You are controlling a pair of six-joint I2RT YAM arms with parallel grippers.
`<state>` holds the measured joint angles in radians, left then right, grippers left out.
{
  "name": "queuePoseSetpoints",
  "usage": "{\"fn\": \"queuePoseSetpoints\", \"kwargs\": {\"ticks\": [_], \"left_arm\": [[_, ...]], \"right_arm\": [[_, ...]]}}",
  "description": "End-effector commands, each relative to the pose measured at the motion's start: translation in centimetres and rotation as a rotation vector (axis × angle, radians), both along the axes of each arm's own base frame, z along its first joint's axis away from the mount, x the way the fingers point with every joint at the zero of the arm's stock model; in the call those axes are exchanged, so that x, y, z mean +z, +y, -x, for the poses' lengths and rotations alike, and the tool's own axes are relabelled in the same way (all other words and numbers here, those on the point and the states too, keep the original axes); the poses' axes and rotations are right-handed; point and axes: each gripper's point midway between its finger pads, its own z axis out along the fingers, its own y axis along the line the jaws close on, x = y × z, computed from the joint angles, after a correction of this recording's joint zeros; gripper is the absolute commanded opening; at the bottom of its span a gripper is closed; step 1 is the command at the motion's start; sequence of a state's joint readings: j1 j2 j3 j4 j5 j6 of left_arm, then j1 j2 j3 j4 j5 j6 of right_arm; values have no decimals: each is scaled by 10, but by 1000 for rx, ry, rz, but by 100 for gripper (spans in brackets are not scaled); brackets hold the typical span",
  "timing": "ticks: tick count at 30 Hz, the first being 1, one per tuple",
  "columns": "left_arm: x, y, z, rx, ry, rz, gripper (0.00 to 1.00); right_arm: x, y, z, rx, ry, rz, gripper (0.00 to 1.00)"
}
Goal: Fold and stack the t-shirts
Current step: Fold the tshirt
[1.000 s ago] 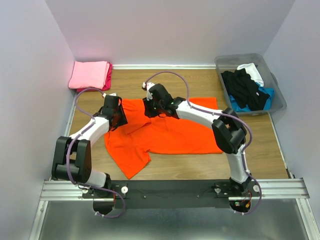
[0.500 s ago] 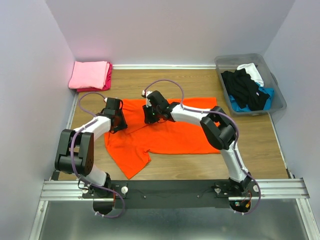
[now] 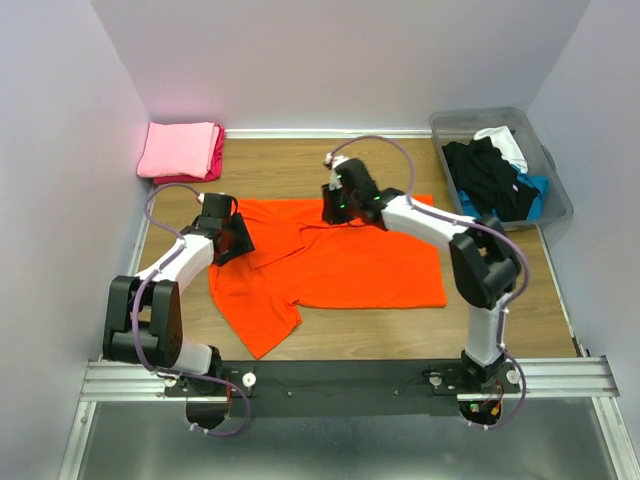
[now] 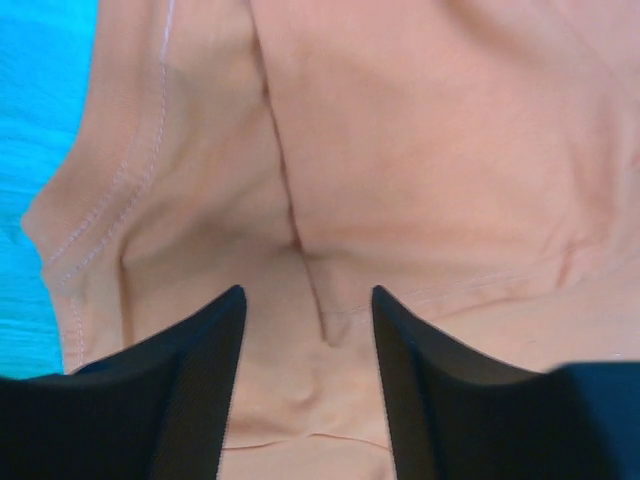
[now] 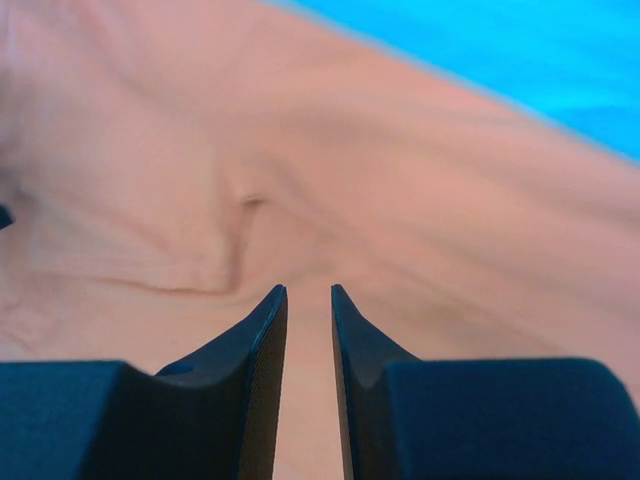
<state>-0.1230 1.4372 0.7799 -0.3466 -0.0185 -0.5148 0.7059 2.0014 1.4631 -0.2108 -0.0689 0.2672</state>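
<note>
The orange t-shirt (image 3: pixel 350 270) lies partly folded on the desk (image 3: pixel 400 165), long axis left to right, neck end apparently left, hem right. We count one folded pink-and-magenta pile (image 3: pixel 182 150) in the far left corner and more shirts (image 3: pixel 490 175) waiting in the bin (image 3: pixel 555 190). Our left end effector (image 3: pixel 240 240) gapes over its left end, holding nothing; the right end effector (image 3: pixel 335 207), at its far edge, is nearly closed, and we cannot tell if it holds cloth.

Bright, even overhead light, soft shadows; wrist views close, blurred, colour-shifted.
</note>
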Motion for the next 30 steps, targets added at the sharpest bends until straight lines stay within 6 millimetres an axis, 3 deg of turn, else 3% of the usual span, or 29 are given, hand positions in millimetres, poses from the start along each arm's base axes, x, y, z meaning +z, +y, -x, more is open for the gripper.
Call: {"fn": "queuePoseSetpoints", "kwargs": {"ticks": [1, 2, 5, 6, 7, 9, 11, 12, 13, 18, 30], "left_arm": [[29, 9, -29, 80, -93, -1, 65], [31, 14, -36, 102, -106, -3, 69], [37, 24, -61, 155, -135, 1, 74], [39, 29, -68, 175, -147, -7, 79], [40, 33, -78, 200, -154, -5, 80], [47, 43, -96, 236, -184, -3, 80], [36, 47, -105, 247, -154, 1, 75], [40, 46, -114, 243, -163, 9, 72], [30, 45, -115, 240, -135, 7, 70], [20, 49, -126, 256, -118, -12, 54], [-2, 67, -136, 298, -91, -46, 53]], "right_arm": [[19, -70, -30, -173, -65, 61, 32], [11, -97, -36, -240, -47, 79, 34], [13, -146, -50, -377, -45, 89, 35], [8, -158, -50, -404, -34, 101, 37], [9, -170, -53, -440, -35, 102, 43], [8, -193, -58, -501, -23, 95, 45], [8, -208, -60, -536, -12, 83, 46], [7, -211, -60, -539, -11, 85, 46], [6, -215, -61, -546, -9, 89, 46], [0, -220, -62, -550, 4, 93, 46], [-18, -237, -66, -577, 47, 100, 45]]}}
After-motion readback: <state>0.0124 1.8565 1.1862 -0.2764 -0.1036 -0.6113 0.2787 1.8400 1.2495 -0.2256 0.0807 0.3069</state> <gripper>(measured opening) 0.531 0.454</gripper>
